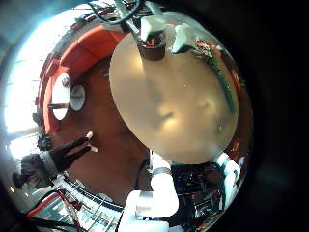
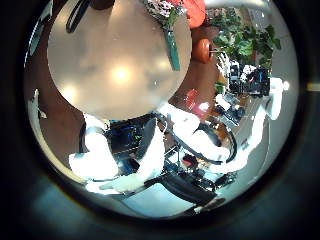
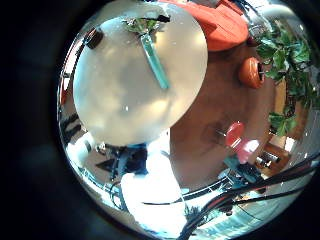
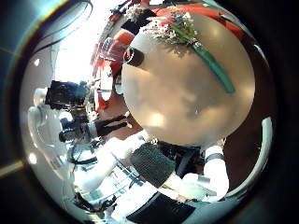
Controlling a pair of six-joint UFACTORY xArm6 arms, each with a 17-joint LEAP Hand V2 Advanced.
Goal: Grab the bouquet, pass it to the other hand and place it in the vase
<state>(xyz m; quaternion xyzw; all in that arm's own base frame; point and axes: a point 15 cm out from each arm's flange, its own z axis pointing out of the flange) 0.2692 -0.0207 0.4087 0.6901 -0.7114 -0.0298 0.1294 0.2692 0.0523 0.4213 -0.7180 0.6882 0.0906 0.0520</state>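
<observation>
- A round, pale table [image 3: 120, 95] with a glossy top.
- An orange sofa [image 3: 215, 25] beyond the table's far edge.
- A small orange plant pot on the reddish-brown floor [image 3: 205, 125].
- Leafy green plants [image 3: 285, 60] beside the pot.
- A person in dark trousers [image 1: 63, 153] standing on the floor.

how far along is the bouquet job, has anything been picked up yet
Nothing looks done yet. The bouquet lies flat on the round table, its green stem free of any hand, and the dark vase stands beside it with nothing in it. Both palm cameras look down from well above the table, so no grasp is in hand. Picking up, passing over and placing in the vase all remain.
</observation>
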